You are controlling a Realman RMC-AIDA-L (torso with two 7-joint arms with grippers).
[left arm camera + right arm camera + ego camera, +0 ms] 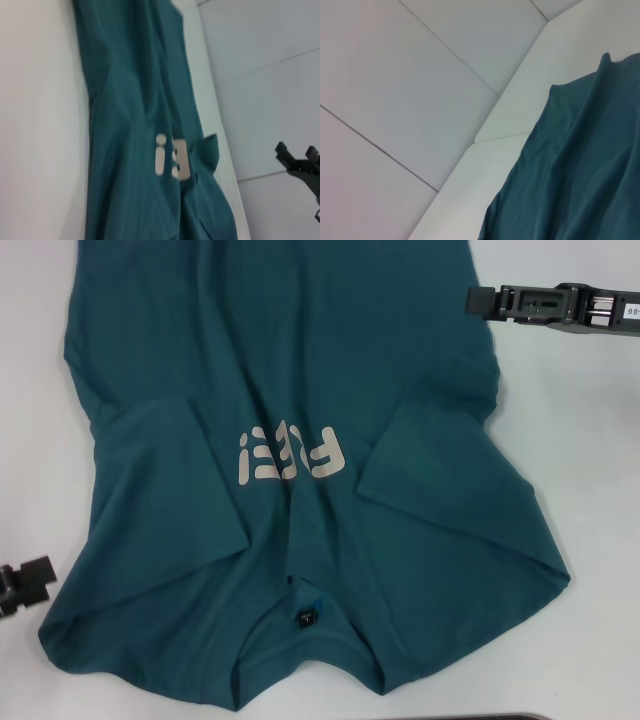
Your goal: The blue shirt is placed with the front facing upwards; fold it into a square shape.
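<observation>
The blue shirt [300, 370] lies spread on the white table [600, 440] with its collar toward me. Its pale lettering [290, 455] faces up, and a small black tag [305, 618] sits inside the collar. Both sleeves lie creased inward over the body. My right gripper [472, 300] hovers just off the shirt's far right edge, touching no cloth. In the left wrist view the right gripper [297, 150] shows open, beyond the shirt [135, 100] and its lettering [172, 157]. My left gripper [45, 575] rests beside the near left shoulder, off the cloth. The right wrist view shows a shirt [580, 165] edge.
Bare table shows on both sides of the shirt. The table edge [485, 135] drops to a grey tiled floor [395, 90] beyond. A dark strip [520, 717] runs along the near edge of the head view.
</observation>
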